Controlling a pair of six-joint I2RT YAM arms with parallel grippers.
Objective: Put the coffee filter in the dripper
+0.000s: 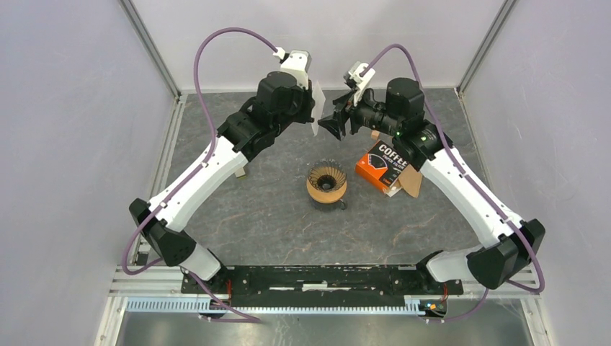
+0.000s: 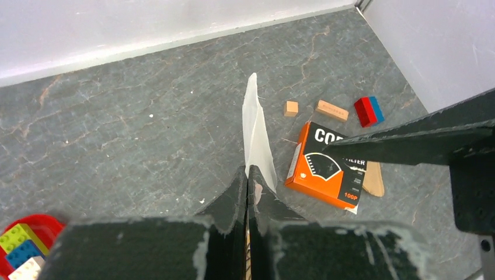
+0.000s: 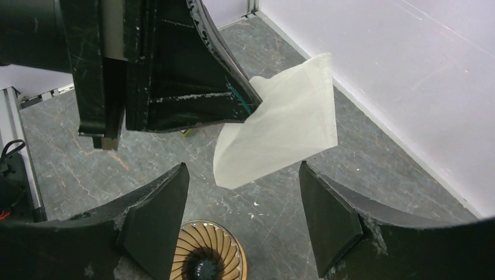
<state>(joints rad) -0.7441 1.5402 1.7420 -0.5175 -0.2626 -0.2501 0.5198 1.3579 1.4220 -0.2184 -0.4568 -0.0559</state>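
Right wrist sees coffee filter broadside; left, edge-on.

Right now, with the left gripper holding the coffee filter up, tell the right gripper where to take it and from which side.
Take the coffee filter by its free lower edge, away from the corner pinched by the left gripper. It is a flat, thin sheet, so the open right gripper should probably come edge-on from the right, a finger on each face.

White coffee filter, tan ribbed dripper, orange-and-black box, grey veined table.
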